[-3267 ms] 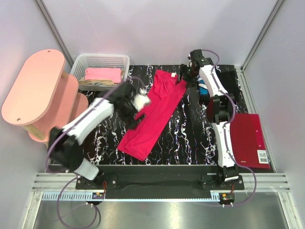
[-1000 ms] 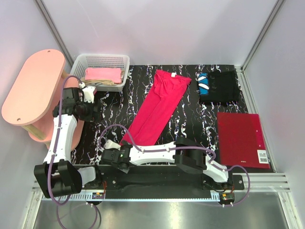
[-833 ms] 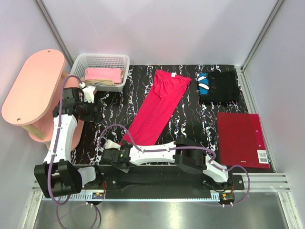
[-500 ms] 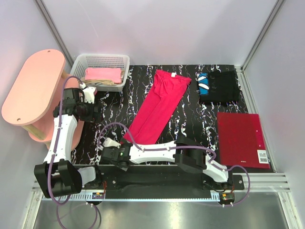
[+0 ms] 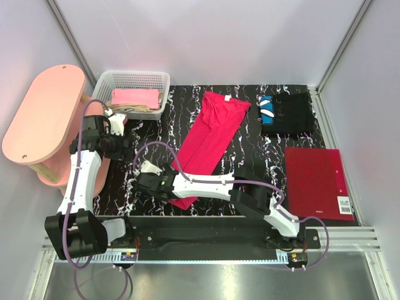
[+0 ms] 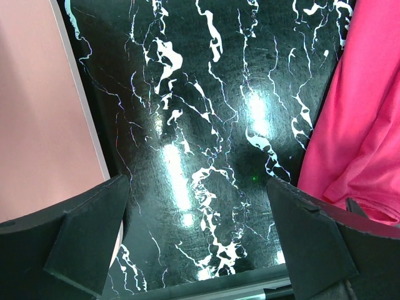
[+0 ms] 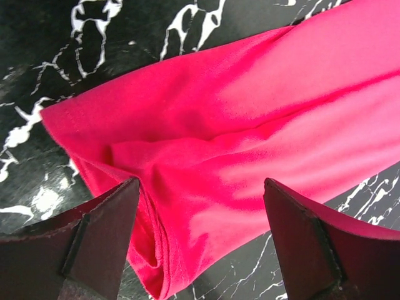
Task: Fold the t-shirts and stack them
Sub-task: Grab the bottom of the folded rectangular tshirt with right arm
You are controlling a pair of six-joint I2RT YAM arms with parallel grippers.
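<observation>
A crimson-red t-shirt (image 5: 209, 137) lies folded into a long strip, running diagonally across the black marbled table (image 5: 250, 150). My right gripper (image 5: 149, 181) hangs open just above the strip's near left end. In the right wrist view the red t-shirt (image 7: 250, 125) fills the space between the spread fingers (image 7: 94, 250), and nothing is gripped. My left gripper (image 5: 122, 147) stands open over bare table, left of the shirt. Its wrist view shows the shirt's edge (image 6: 362, 125) on the right. A folded black t-shirt (image 5: 290, 115) with a blue-white patch lies at the back right.
A white basket (image 5: 131, 78) at the back left holds a pink tee (image 5: 134, 97) on a beige one (image 5: 125, 109). A pink oval shelf (image 5: 44, 112) stands at the left, close to my left arm. A stiff dark-red rectangle (image 5: 315, 178) with a barcode label lies at the right.
My right gripper has moved from the far end to the near end of the red t-shirt. The left arm has moved left, off the shirt.
</observation>
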